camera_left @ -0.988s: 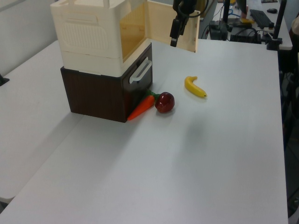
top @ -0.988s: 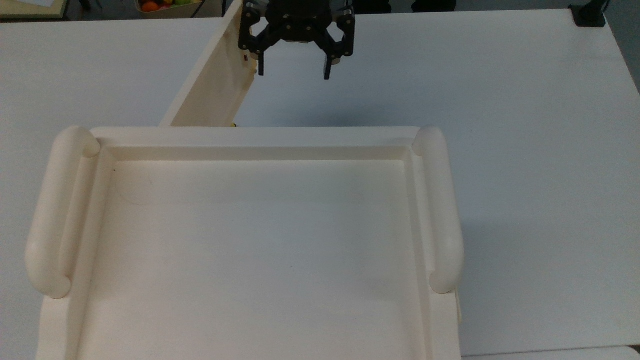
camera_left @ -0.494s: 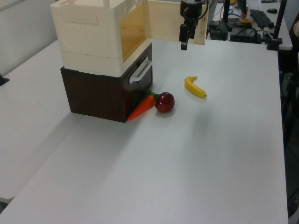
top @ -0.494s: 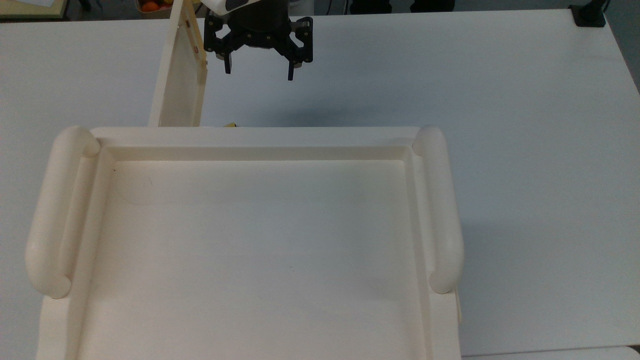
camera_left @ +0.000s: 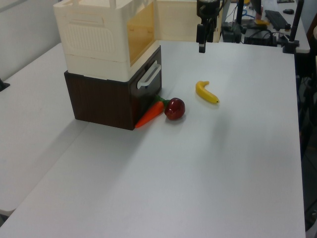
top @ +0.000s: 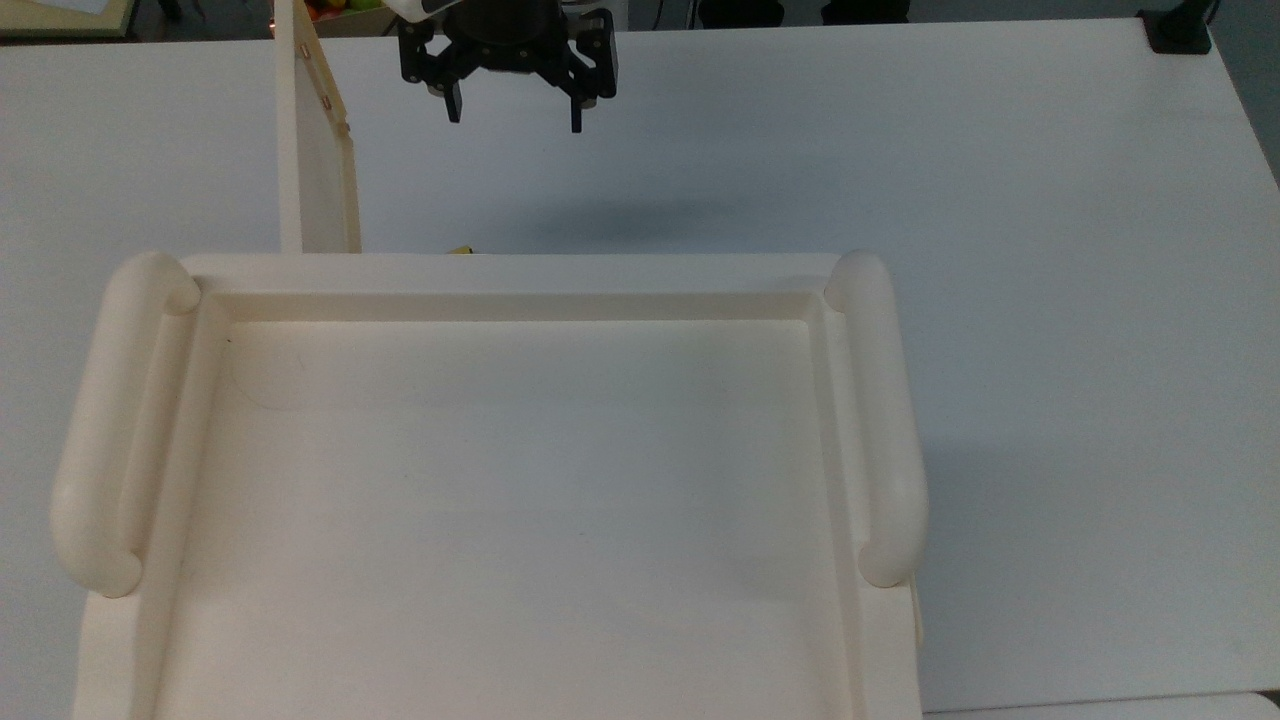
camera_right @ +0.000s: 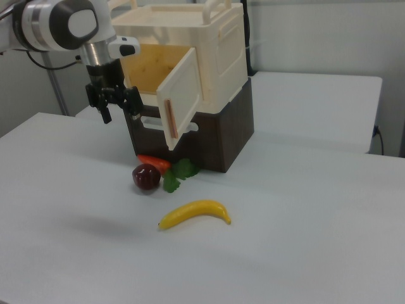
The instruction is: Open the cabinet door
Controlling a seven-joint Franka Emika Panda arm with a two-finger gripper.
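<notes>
Cabinet door (camera_right: 180, 98) first: I see it swung well out from the front of the cabinet (camera_right: 209, 47), hinged at one side, and in the top view it stands almost edge-on (top: 318, 150), jutting straight away from the cabinet's front edge near the top view's left. A long coppery strip runs along its free edge. In the left view the door (camera_left: 176, 20) sticks out from the cabinet's open front toward the left view's right.

My gripper (top: 512, 112) hangs in the air beside the door's free edge, apart from it, with its two black fingers pointing down at the white table (top: 1000, 200) and spread wide with nothing between them. In the right view the gripper (camera_right: 117, 107) sits on the right view's left of the door, below the arm's grey-and-white wrist. In the left view it (camera_left: 202, 42) hangs just in front of the door's outer end.

The cabinet's opening shows a tan, bare-looking interior in the right view. Its recessed top (top: 520, 500) lies between two thick rounded rails. The cream cabinet sits on a dark brown box (camera_left: 106, 99) with a pale handle on its front.

On the table in front of the box lie a carrot (camera_left: 151, 114), a dark red apple (camera_left: 174, 108) touching it, and a banana (camera_left: 206, 92) a little farther off.
</notes>
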